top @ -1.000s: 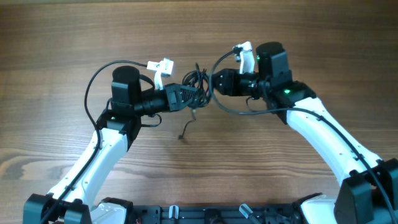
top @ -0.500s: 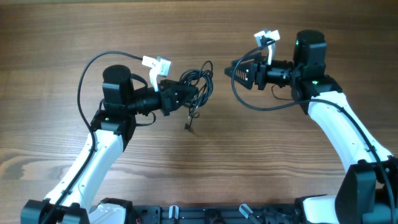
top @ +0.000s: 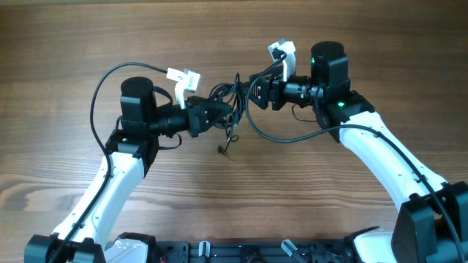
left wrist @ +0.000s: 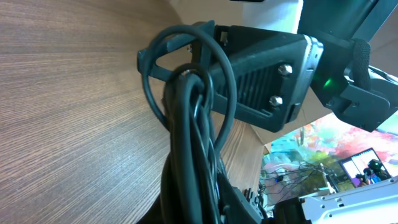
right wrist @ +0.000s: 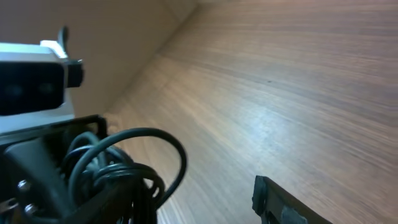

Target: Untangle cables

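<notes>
The cables [top: 232,95] are a dark knotted bundle of thin black cords held up above the table's middle. My left gripper [top: 223,112] is shut on the bundle's left side; in the left wrist view the cords [left wrist: 193,143] curl in loops in front of my right gripper. One loose strand hangs down to a plug end [top: 223,149] near the wood. My right gripper [top: 253,91] is open, right against the bundle's right side. In the right wrist view one finger [right wrist: 273,196] shows at lower right, and the loops [right wrist: 118,174] lie to its left.
A wooden table [top: 351,44] lies all around. Thick black arm wires [top: 285,135] arc over the left arm [top: 102,95] and under the right arm. The robot base [top: 241,252] lines the near edge. The right gripper's body [left wrist: 261,68] shows in the upper right of the left wrist view.
Half a second ago my right gripper was open and drawn away to the right of the bundle. Now it is back against the bundle. The left gripper has kept its hold.
</notes>
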Robot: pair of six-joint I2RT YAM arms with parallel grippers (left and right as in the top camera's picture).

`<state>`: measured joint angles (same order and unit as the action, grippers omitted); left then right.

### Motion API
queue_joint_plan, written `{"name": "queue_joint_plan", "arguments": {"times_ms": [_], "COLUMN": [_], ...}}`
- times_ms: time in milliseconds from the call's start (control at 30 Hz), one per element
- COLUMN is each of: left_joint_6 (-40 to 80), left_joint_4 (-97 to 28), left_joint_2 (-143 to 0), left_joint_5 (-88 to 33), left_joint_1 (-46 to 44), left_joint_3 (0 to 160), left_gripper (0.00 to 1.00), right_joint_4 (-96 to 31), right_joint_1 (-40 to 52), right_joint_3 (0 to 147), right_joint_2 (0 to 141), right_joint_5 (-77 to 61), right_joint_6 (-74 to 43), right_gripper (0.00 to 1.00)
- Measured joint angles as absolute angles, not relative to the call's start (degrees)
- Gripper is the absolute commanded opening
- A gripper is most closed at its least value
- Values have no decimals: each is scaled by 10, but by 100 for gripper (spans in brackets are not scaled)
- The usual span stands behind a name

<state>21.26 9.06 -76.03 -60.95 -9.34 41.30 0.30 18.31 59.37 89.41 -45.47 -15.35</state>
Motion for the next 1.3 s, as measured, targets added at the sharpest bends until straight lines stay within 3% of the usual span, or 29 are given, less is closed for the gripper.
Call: {"name": "queue_joint_plan", "arguments": {"times_ms": [433,567,700,967,1067,1133,1300], "left_joint_6": [212,235,269,272,282,284,287], "left_joint_4": [95,95,98,99,99,99,99], "left_joint_2": [-760,-760,-759,-759,-759,-759,-759], "left_joint_5": [-663,-666,-757,-857,-858,-854,-837], "left_joint_1": [-94,-84,-24,-25,-41,-73,-99], "left_joint_3": [413,413,413,413,413,413,413], "left_gripper": [4,4,4,4,4,4,4], "right_joint_4": [13,-69,-191,-336,-335,-335,-324], "right_joint_1": [187,168,60,61,75,119,182], "right_joint_3": [594,595,594,594,594,594,594], "right_joint_2": [894,892,829,709,695,695,695], "right_joint_5": [-480,-438,-464,-562,-591,-596,-498], "right_joint_6": [-131,-103,-7,117,147,159,146], "right_gripper": [69,73,72,72,66,56,55]}}
